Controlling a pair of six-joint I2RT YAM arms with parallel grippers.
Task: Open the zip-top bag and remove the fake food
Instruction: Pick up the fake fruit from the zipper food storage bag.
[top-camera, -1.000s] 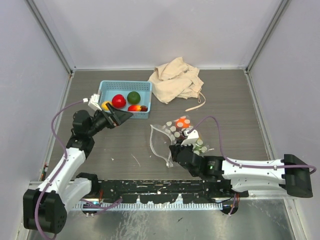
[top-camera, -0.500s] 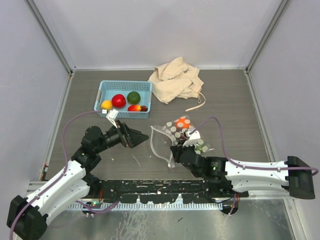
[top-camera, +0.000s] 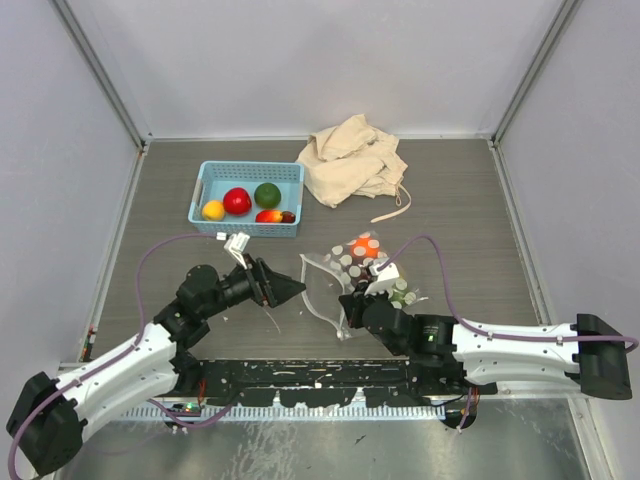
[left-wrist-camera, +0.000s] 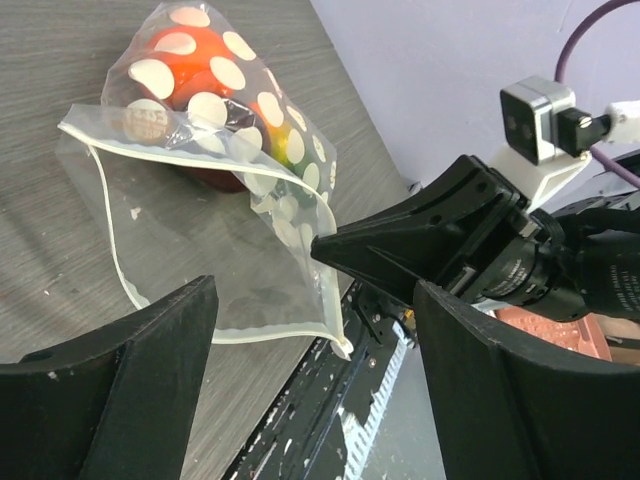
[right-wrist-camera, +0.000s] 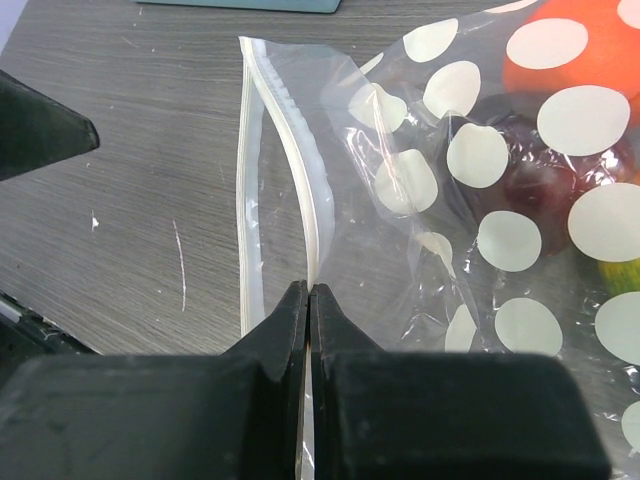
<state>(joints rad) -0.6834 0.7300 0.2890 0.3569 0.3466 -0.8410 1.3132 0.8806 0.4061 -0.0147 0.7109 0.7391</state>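
**Zip-top bag pinched at its strip; part of its contents inside**

The zip-top bag (top-camera: 343, 272) is found lying flat slightly right of the desk's middle, toward the near edge. Its mouth is turned to the left and its two zip lips are seen parted. Fake food (top-camera: 365, 245) is observed inside: an orange piece, a dark maroon piece and a yellow-green one.

The right gripper (top-camera: 347, 301) is closed tight on one white zip lip at the bag's near side. The left gripper (top-camera: 298, 288) is held wide open with nothing gripped, just beside the bag's mouth; contact cannot be told.

Yellow, red, green and darker pieces are noted in the light blue basket (top-camera: 249, 168) toward the far left. A beige cloth bag (top-camera: 350, 160) is recorded by the far edge.
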